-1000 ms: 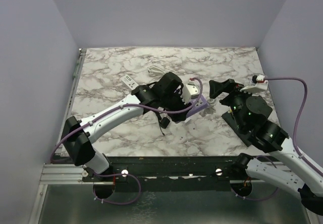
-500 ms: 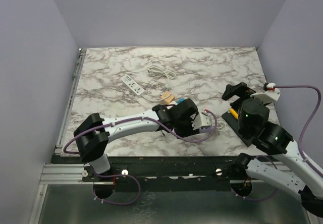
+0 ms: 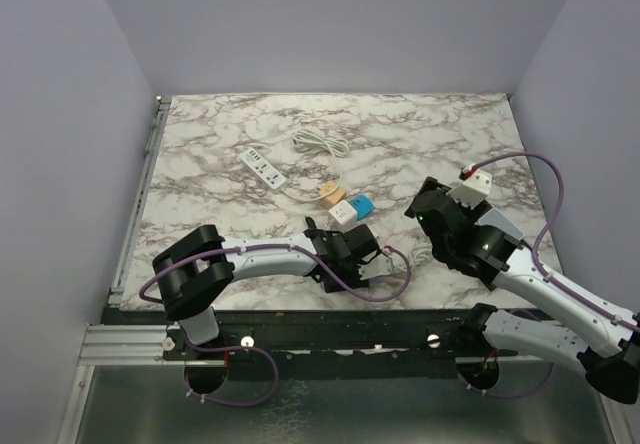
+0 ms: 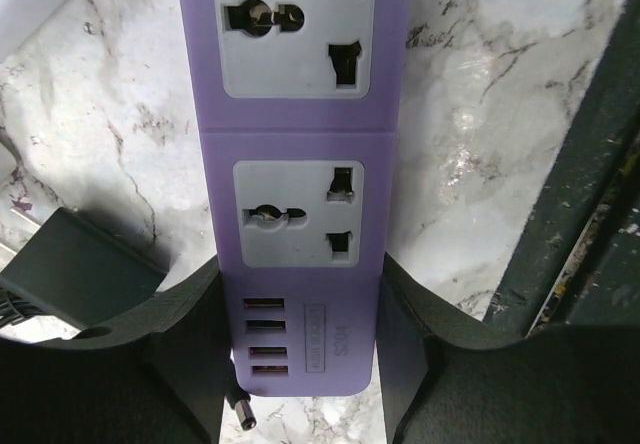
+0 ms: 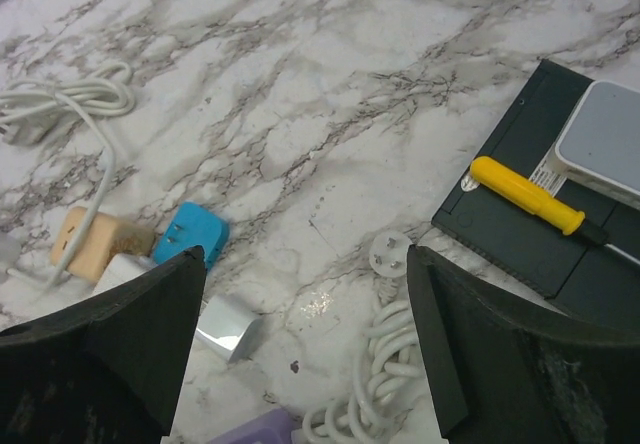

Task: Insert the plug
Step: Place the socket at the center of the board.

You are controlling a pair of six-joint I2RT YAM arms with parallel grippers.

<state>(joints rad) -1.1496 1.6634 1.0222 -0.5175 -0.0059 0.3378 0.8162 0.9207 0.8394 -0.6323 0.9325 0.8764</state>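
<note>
Marble tabletop (image 3: 420, 134), lilac walls (image 3: 330, 24) — left jaws round purple strip (image 4: 295, 164), right jaws wide, empty

Left hand (image 3: 352, 254) and purple strip (image 4: 296, 144) lower.

A robotics lab test cell. Plain lavender walls (image 3: 70, 114) enclose a marble-patterned surface (image 3: 420, 134) on three sides. The left arm (image 3: 260, 252) and right arm (image 3: 560, 289) mount on an aluminium rail (image 3: 115, 344) at its near edge.
</note>
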